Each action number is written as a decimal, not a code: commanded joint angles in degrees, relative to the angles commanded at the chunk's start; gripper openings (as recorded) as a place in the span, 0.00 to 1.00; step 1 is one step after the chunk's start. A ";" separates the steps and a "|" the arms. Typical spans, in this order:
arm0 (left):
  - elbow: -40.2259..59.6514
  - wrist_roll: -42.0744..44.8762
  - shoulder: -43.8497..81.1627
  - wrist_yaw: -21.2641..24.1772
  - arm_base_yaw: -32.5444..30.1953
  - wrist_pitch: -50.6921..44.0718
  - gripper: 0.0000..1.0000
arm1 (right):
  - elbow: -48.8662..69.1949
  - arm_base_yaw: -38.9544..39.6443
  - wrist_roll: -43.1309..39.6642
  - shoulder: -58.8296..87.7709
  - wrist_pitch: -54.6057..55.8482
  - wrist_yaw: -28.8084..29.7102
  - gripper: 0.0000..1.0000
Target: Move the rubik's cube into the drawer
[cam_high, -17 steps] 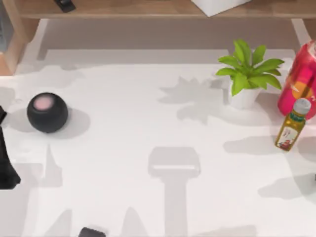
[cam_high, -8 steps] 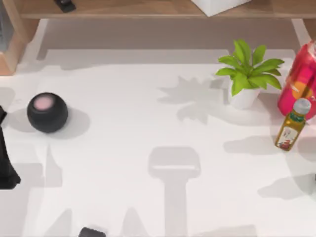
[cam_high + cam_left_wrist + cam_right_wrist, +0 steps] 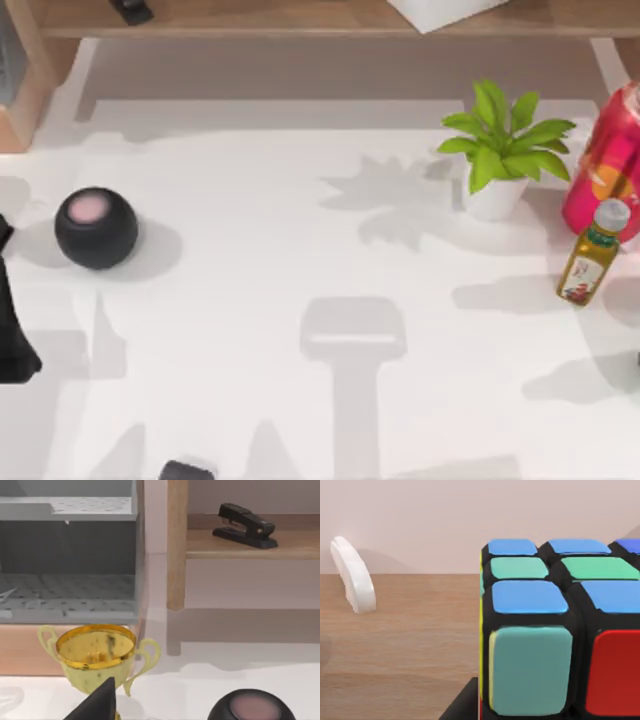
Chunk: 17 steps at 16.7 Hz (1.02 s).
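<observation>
The cube (image 3: 555, 630) sits very close before the right wrist camera, on a wooden shelf (image 3: 400, 640); its near faces show blue, green, teal and red tiles, with a yellow side edge. A dark tip of the right hand (image 3: 462, 705) shows at the cube's lower edge, touching or nearly so. Whether that hand is spread or closed I cannot tell, nor whether it grips the cube yet. A white curved object (image 3: 354, 582) stands on the same shelf, well apart from the cube.

By my judgement the step in hand is the reach or grasp at the cube on the shelf; carrying it off has not begun. The next move calls for a firm pinch across opposite faces, then a lift off the shelf and a carry towards the drawer (image 3: 67, 597), which the left wrist view shows pulled open, grey and gridded inside.

The left arm is parked at the tabletop's (image 3: 300, 260) left edge, its hand (image 3: 97, 705) just beside a gold trophy (image 3: 97, 655) and near a black ball (image 3: 96, 227); its opening I cannot tell. A stapler (image 3: 244, 526) lies on the shelf beyond.
</observation>
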 joint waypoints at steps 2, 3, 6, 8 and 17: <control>0.00 0.00 0.00 0.00 0.00 0.00 1.00 | 0.00 0.00 0.00 0.00 0.00 0.00 0.17; 0.00 0.00 0.00 0.00 0.00 0.00 1.00 | 0.00 0.00 0.00 0.00 0.00 0.00 0.10; 0.00 0.00 0.00 0.00 0.00 0.00 1.00 | 0.00 0.00 0.00 0.00 0.00 0.00 0.00; 0.00 0.00 0.00 0.00 0.00 0.00 1.00 | 0.00 0.00 0.00 0.00 0.00 0.00 0.00; 0.00 0.00 0.00 0.00 0.00 0.00 1.00 | -0.11 0.55 0.11 -1.95 -1.73 0.34 0.00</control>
